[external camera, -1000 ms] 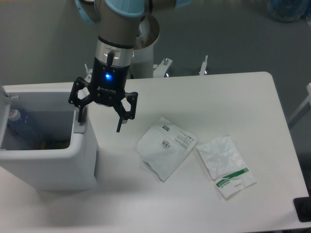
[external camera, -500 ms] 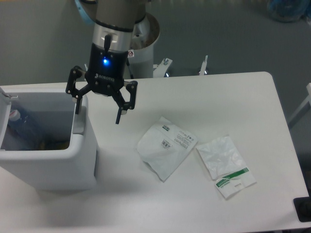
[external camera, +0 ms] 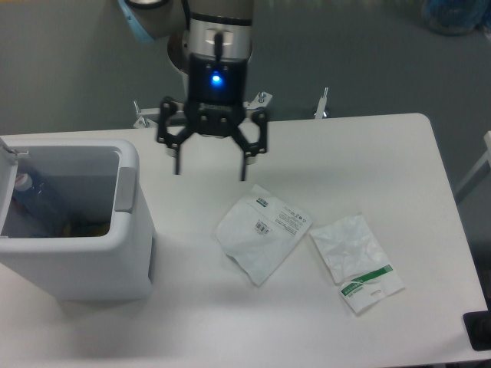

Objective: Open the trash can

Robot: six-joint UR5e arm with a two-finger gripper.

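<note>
Your gripper (external camera: pixel 210 163) has swung right and away from the bin since the earlier frames: its left finger, which sat at the grey tab, now hangs clear over bare table, well apart from the trash can (external camera: pixel 77 253).

Nearest you, two flat white plastic packets lie on the white table (external camera: pixel 399 153). One with a green stripe (external camera: pixel 357 262) sits toward the right front; the other, with a printed label (external camera: pixel 262 232), lies just left of it, their corners close together.

At the left front you have the trash can, a boxy white bin standing with its top open, so you can look straight down inside. Its grey tab (external camera: pixel 125 187) lies along the right rim. Something bluish rests against the inner left wall; you cannot tell what it is.

Farther back, your gripper hovers above the table between the bin and the packets, fingers spread wide and holding nothing, a blue light glowing on its body.
</note>
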